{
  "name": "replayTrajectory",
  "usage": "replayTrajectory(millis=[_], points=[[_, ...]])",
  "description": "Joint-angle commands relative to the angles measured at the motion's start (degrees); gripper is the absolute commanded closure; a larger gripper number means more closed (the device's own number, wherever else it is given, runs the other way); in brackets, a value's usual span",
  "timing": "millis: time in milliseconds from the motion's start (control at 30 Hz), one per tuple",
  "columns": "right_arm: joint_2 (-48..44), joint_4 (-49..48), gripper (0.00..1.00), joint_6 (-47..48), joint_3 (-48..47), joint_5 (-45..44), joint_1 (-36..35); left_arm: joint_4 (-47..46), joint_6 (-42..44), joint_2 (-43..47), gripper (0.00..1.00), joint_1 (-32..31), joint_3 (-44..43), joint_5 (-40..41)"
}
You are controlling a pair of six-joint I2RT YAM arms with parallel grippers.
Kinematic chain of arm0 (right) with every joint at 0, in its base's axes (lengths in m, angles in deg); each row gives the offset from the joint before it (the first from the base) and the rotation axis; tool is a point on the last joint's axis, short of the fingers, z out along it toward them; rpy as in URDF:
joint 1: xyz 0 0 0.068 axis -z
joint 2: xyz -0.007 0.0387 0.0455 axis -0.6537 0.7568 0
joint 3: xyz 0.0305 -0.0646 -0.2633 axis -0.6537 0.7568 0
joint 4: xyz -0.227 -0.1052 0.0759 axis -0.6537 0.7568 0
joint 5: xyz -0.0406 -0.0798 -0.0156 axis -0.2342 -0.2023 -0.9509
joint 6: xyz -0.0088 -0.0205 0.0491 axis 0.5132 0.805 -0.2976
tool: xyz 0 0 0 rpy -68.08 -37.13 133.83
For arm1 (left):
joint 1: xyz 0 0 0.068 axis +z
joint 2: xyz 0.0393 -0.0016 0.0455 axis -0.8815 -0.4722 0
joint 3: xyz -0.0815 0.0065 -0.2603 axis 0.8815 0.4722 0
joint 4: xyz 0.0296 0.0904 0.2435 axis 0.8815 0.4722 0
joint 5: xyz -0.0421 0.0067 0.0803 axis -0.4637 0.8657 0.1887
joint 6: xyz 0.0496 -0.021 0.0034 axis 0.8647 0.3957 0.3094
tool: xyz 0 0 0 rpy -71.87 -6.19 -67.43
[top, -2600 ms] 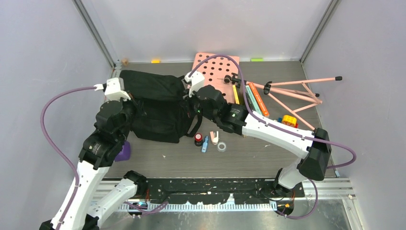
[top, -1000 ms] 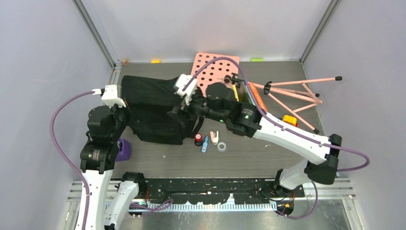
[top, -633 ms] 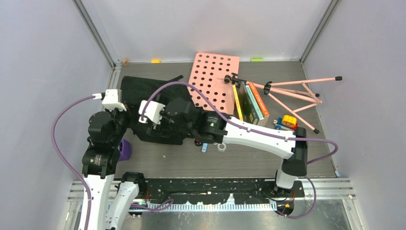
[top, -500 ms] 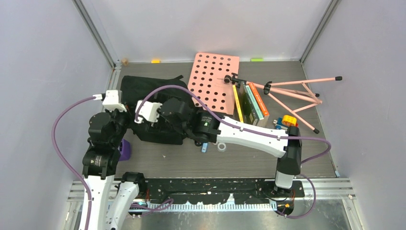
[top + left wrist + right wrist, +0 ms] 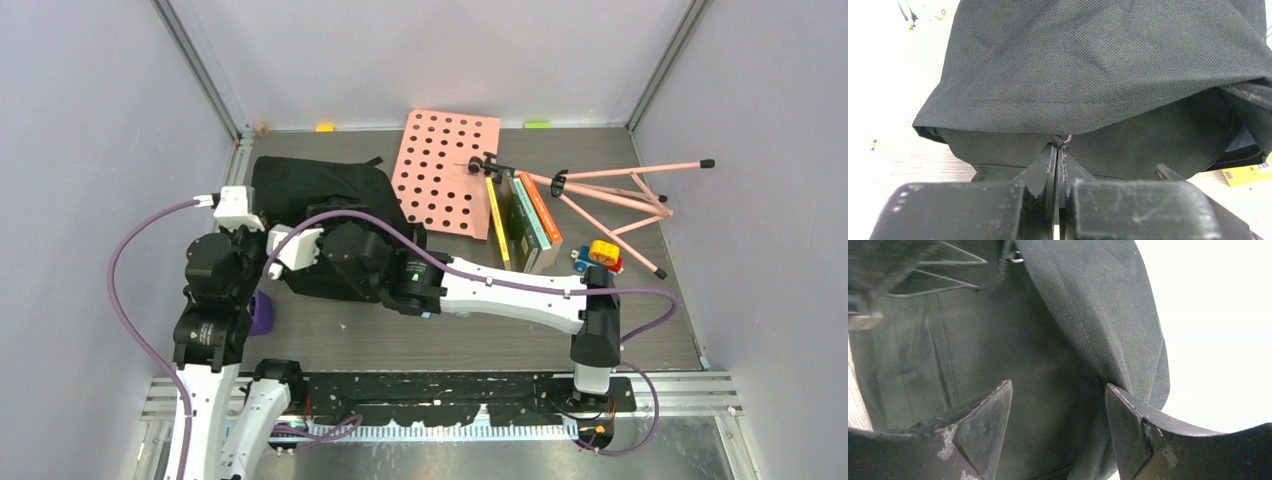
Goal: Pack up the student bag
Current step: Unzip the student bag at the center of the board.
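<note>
The student bag is a black fabric backpack lying at the left of the table, and both arms meet at its left edge. In the left wrist view my left gripper is shut on the small zipper pull under the bag's folded upper flap. My right arm reaches across from the right. Its gripper stands open inside the bag's mouth, with the grey-green lining behind the jaws and the flap's edge by the right finger. The left gripper's fingers show at the top left of that view.
A pink perforated board lies to the right of the bag, with a row of books and a pink tripod to its right. A yellow and red toy sits near the books. A purple object lies by the left arm.
My right arm has moved left over the bag, from its right side to beside the left gripper. The left gripper has kept its hold and place.
</note>
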Motion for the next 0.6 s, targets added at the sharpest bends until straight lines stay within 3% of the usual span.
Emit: replayTrajectory(millis=[0,267,567], points=[[-2.31,-1.36,0.26,2.36,-0.1,0.91,-2.33,-3.42,0.4,-0.05,1.0,0.27,0.28,0.7],[-6.05,0.51,0.21,-1.49,-0.02,6.37,-3.18,-3.64,0.35,0.28,1.0,0.3,0.78,1.22],[-1.58,1.05,0.14,0.24,-2.71,2.54,-0.85,-3.74,0.04,0.87,1.0,0.31,0.57,1.26]])
